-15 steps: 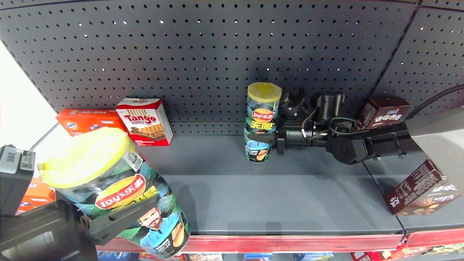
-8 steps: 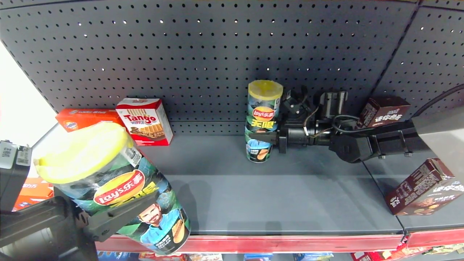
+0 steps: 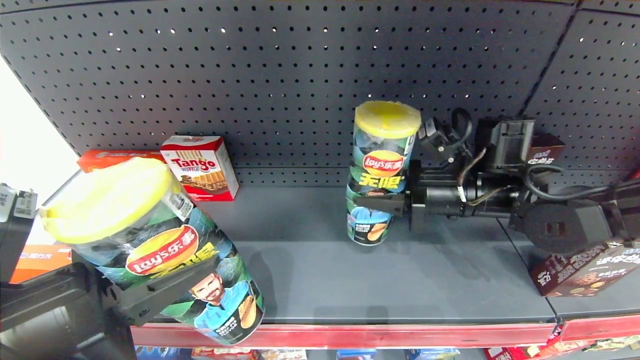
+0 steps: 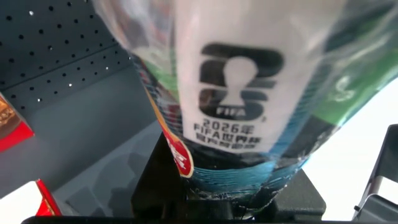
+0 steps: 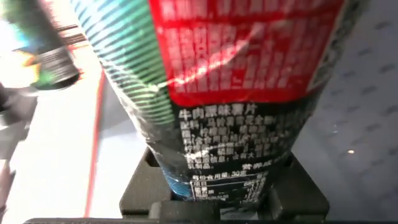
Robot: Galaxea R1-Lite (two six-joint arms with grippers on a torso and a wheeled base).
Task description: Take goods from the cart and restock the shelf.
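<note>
My right gripper [image 3: 378, 202] is clenched on the tall round chips can with green-blue print and a yellow plastic lid [image 3: 382, 165]. The fingers take it around the lower half of the body. In the head view this can stands upright just at 3 o'clock from the middle. Its base is at or just above the dark grey shelf board [image 3: 400, 285], and I cannot tell if it touches.

My left gripper [image 3: 162, 295] is grasping a second chips can of the same kind [image 3: 150, 240], at 8 o'clock and in front of the shelf's red front edge [image 3: 400, 334]. This can is tilted, with its lid toward 10 o'clock.

I judge these cans to be light, thin-walled tubes with a glossy wrap. They are probably slippery and easy to dent, and the chips inside are fragile. The middle of the body is the right place to hold, with moderate force and never on the lid. A tall narrow can may tip over when it is let go.

Farther out, a red and white wafer box [image 3: 200, 167] and a flat orange box [image 3: 120, 159] stand at 9 to 10 o'clock against the perforated grey back panel [image 3: 250, 75]. A dark brown carton [image 3: 585, 267] lies at 4 o'clock.
</note>
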